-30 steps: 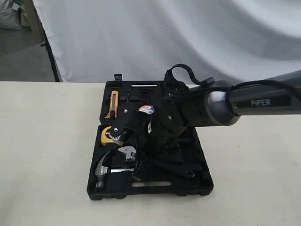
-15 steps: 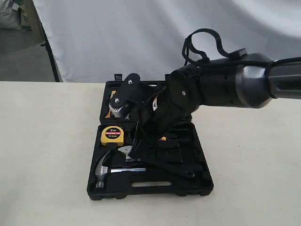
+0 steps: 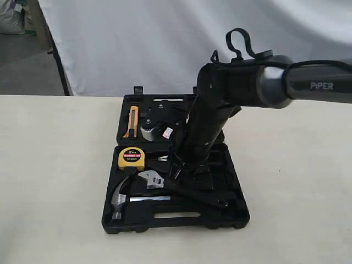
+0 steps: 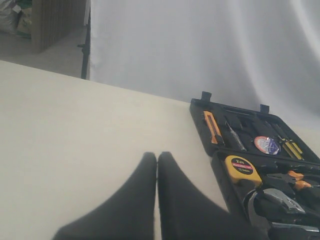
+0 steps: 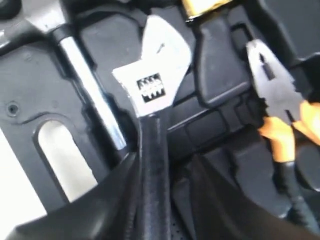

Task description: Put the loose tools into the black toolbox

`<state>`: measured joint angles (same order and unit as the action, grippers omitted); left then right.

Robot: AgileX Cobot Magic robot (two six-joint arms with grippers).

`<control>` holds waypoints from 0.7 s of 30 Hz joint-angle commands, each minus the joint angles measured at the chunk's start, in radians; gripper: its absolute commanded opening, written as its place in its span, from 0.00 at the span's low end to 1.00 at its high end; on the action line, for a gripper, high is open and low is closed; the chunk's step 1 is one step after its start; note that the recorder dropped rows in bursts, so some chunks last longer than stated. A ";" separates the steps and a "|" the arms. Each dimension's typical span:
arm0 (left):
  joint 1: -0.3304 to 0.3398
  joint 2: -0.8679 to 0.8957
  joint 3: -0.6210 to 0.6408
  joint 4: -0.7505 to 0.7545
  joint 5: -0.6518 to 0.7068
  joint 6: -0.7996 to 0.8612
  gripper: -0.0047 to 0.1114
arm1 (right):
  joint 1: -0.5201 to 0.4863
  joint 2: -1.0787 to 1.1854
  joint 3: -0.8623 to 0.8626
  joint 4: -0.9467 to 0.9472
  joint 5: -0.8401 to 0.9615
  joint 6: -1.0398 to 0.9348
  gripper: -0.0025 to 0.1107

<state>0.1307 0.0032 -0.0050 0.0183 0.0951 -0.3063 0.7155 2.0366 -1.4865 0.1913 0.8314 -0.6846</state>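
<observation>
Toolbox (image 3: pixel 225 220): black moulded plastic, matt. Claw hammer (image 3: pixel 119 199): polished steel head and shaft, glossy. Adjustable wrench (image 5: pixel 152 75): bright satin metal head, black matt handle. Pliers (image 5: pixel 274 95): grey metal nose, orange plastic grips. Table (image 3: pixel 55 181): smooth, matt cream. Backdrop (image 3: pixel 126 49): white cloth, creased.

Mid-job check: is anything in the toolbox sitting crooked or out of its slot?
The adjustable wrench lies slanted across the black toolbox's moulded ridges beside the hammer, seemingly not down in a recess. The right gripper straddles its handle. Nothing else stands out.
</observation>
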 commanded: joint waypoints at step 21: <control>0.025 -0.003 -0.003 0.004 -0.007 -0.005 0.05 | -0.017 0.152 -0.094 -0.021 0.063 -0.077 0.45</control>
<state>0.1307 0.0032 -0.0050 0.0183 0.0951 -0.3063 0.7059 2.1795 -1.5790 0.1917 0.9031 -0.7337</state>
